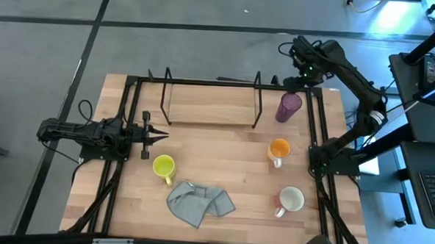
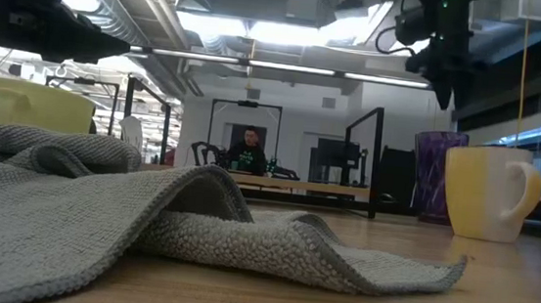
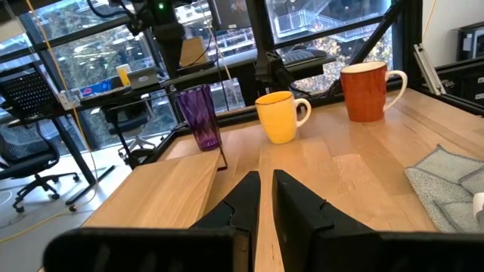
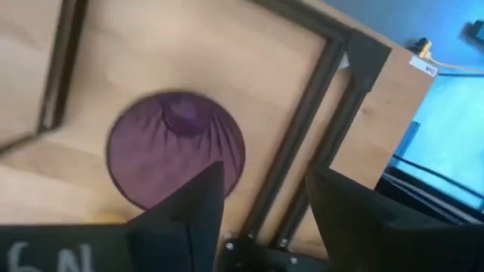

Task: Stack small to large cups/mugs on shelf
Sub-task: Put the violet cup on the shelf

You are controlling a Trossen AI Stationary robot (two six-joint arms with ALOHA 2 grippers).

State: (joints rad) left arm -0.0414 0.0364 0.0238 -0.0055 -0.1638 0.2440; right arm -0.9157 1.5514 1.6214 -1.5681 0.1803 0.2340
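Note:
The purple tumbler stands upright on the table, just right of the black wire shelf. My right gripper hangs above it, open and pointing down; the tumbler's mouth shows below and beside the fingers. In the low view the gripper is clear above the tumbler's rim. The orange mug, the mug with a white inside and reddish outside and the yellow mug stand on the table. My left gripper is shut and empty, lying level at the left, beyond the yellow mug.
A crumpled grey cloth lies near the front edge and fills the foreground of the low view. The black table frame runs along the table's right and far sides, close to the tumbler. A person sits far behind the table.

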